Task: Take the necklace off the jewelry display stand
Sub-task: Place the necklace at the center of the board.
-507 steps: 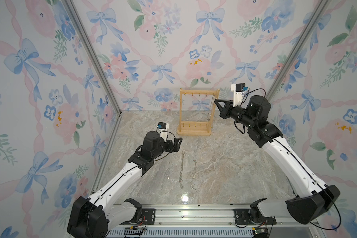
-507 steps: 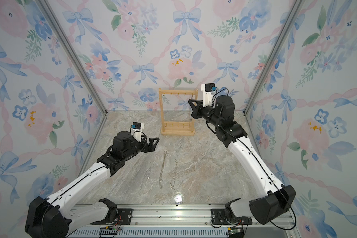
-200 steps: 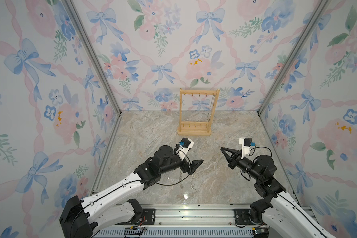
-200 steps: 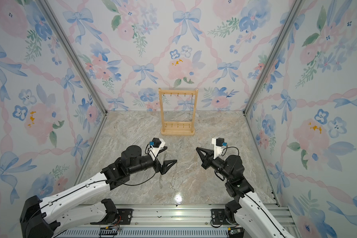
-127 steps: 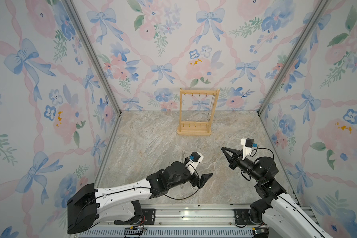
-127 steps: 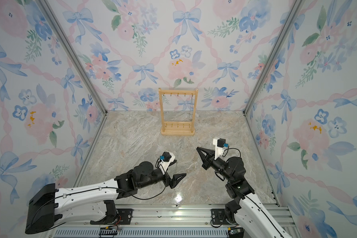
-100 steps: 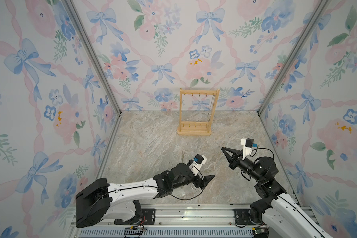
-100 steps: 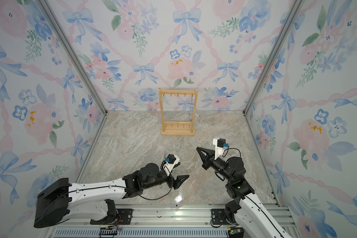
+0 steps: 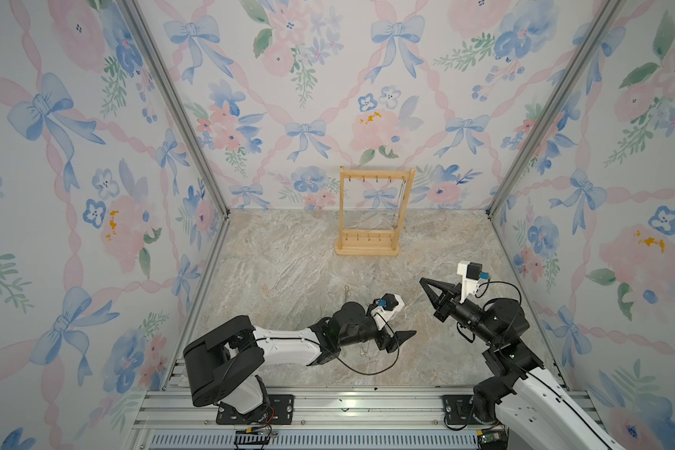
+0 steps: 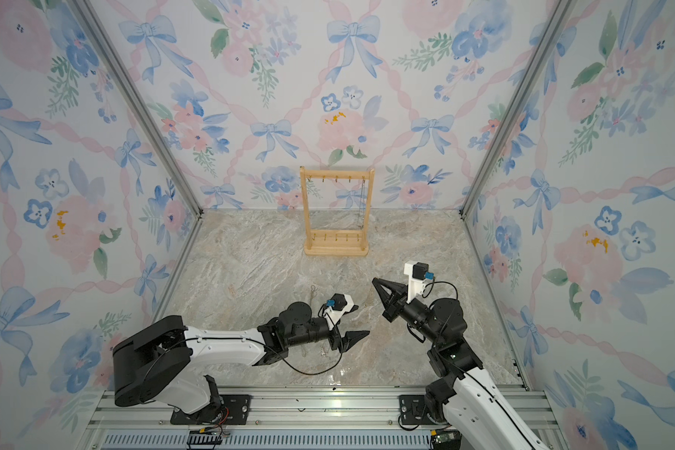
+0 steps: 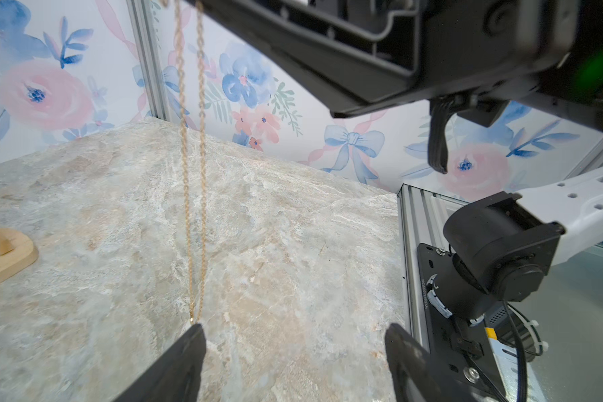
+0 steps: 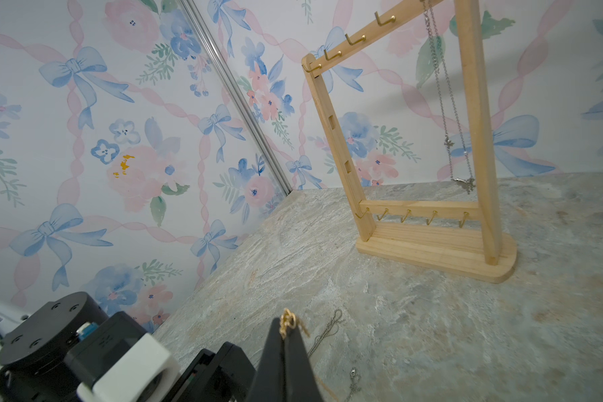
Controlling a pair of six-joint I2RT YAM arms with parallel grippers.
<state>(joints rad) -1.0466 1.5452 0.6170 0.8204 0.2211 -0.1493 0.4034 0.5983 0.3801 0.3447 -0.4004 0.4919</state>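
Wallpapered walls (image 9: 308,78) printed with bows and flowers enclose a marble tabletop (image 9: 289,265) on three sides, and an aluminium rail (image 9: 347,405) carries both arm bases along the front edge. The left arm (image 9: 285,343) lies low across the front of the tabletop and reaches toward its middle. The right arm (image 9: 523,382) rises from the opposite base, with its wrist raised above the surface. The jewelry display stand (image 9: 367,249) (image 10: 336,249) stands upright at the back centre, near the rear wall and well apart from both arms; in the right wrist view its base (image 12: 432,250) rests flat on the marble. The left gripper (image 9: 402,339) (image 11: 295,329) has its fingers spread wide with only bare marble between them. The right gripper (image 9: 424,281) (image 12: 285,329) is pinched tight on the gold necklace (image 12: 288,320), which is off the stand. In the left wrist view this chain (image 11: 194,174) hangs straight down as a doubled strand, and its lower end is just beside one left fingertip (image 11: 195,334); whether they touch cannot be told. A silver necklace (image 12: 446,104) (image 9: 400,206) hangs from the top-bar hook nearest the upright on the robot's right, and its pendant hangs near the low rail. Loose silver chains (image 12: 328,330) (image 9: 347,290) lie on the marble between the stand and the grippers.
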